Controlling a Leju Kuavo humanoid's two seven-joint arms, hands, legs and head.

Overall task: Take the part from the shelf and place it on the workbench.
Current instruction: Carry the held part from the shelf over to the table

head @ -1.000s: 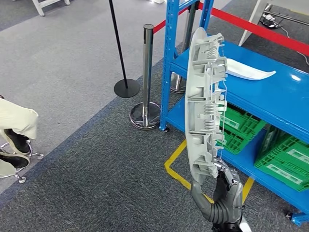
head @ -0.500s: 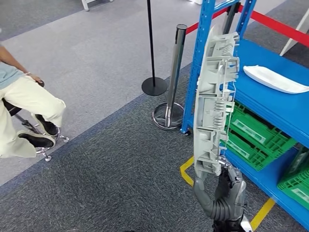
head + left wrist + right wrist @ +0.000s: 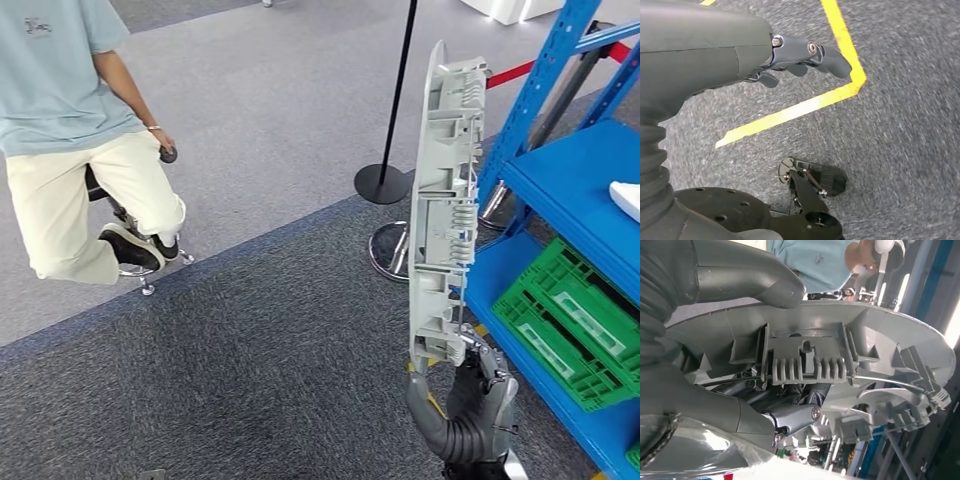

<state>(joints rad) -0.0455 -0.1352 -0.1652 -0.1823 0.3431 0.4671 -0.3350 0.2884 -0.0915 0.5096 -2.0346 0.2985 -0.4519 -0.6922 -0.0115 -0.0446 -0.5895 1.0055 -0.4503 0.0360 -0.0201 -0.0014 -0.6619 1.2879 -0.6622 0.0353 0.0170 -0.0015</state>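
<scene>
Head view, right hand [image 3: 474, 405] gripping upright part [image 3: 443, 205]

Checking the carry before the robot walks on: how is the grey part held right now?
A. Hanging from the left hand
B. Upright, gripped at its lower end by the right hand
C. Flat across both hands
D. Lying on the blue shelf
B: the grey part stands upright with the right hand gripping its lower end.

No text can be read — not on any surface.
</scene>
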